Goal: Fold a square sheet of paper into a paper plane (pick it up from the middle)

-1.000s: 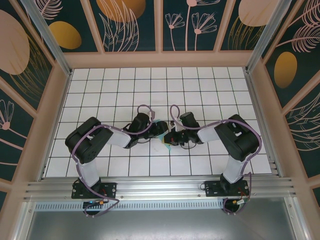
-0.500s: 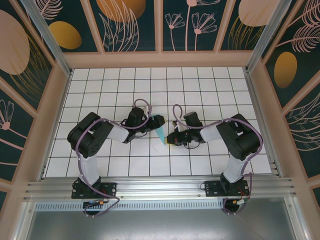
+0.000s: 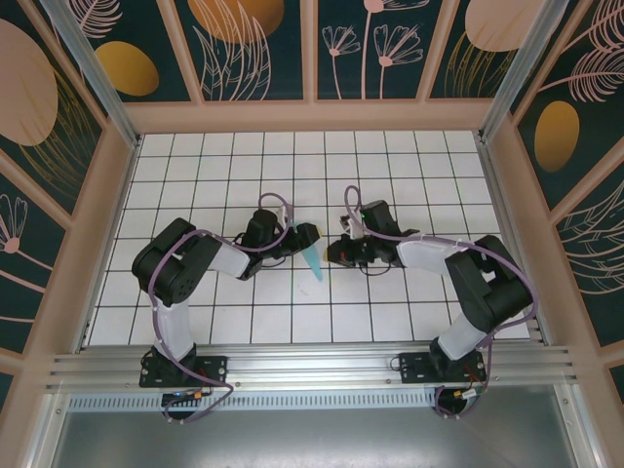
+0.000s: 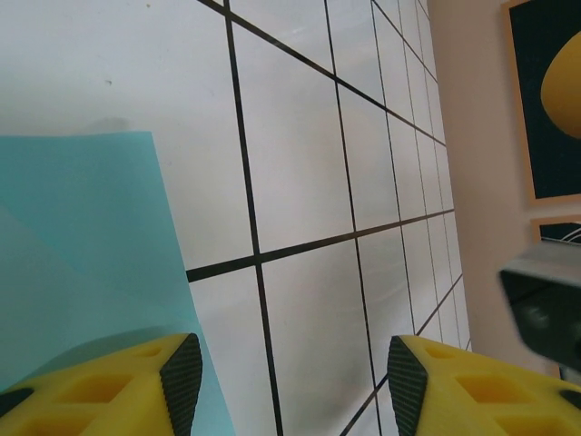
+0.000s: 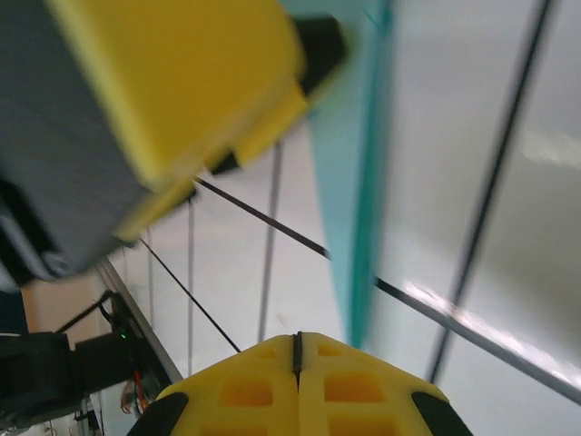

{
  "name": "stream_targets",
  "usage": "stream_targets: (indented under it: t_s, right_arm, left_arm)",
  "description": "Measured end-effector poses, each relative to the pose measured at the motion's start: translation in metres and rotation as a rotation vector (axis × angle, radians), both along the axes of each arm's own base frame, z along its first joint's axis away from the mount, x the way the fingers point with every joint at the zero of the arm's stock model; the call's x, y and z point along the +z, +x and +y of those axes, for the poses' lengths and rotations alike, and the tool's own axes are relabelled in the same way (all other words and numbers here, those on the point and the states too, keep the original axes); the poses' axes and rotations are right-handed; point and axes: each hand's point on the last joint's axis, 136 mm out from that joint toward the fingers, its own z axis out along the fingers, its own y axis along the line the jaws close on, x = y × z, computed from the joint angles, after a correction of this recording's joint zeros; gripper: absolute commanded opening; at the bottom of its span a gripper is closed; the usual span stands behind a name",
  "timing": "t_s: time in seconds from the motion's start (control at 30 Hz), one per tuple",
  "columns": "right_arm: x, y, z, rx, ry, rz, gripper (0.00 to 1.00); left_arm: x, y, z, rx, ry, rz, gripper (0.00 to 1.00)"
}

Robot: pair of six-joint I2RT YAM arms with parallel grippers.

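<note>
The square sheet of paper now has the form of a slim light turquoise paper plane, lying on the white grid table between the two arms with its point toward the near edge. My left gripper stands open at the plane's wide far end. In the left wrist view one fingertip rests over the turquoise paper, and nothing sits between the jaws of the left gripper. My right gripper is shut and empty just right of the plane. In the right wrist view the right gripper points past the paper plane.
Wooden frame walls enclose the grid table on three sides. An aluminium rail with both arm bases runs along the near edge. The left gripper's yellow finger looms close in the right wrist view.
Both grippers are still near the middle. The left gripper moved only a little, the right gripper moved up and farther back, and the paper plane now lies uncovered on the table.
</note>
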Motion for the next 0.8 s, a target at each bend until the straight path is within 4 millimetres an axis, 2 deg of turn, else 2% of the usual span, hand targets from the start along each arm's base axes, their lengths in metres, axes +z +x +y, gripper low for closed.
stream_targets:
  t_s: [0.1, 0.27, 0.37, 0.53, 0.8]
  right_arm:
    - [0.002, 0.0, 0.017, 0.014, -0.002, -0.003, 0.0]
    - [-0.026, -0.007, 0.034, 0.031, -0.057, 0.059, 0.0]
    - [-0.042, -0.009, 0.033, 0.024, -0.09, 0.089, 0.0]
    - [-0.054, -0.01, 0.03, 0.017, -0.12, 0.107, 0.0]
    - [-0.059, -0.017, 0.022, 0.052, -0.067, 0.062, 0.0]
  left_arm:
    - [0.0, 0.0, 0.001, 0.014, -0.016, 0.02, 0.6]
    - [0.001, 0.0, 0.001, 0.034, -0.034, 0.047, 0.6]
    - [0.0, 0.0, 0.002, 0.049, -0.043, 0.058, 0.6]
    - [0.001, -0.006, 0.004, 0.069, -0.068, 0.064, 0.61]
    - [0.002, -0.012, 0.004, 0.053, -0.029, 0.065, 0.64]
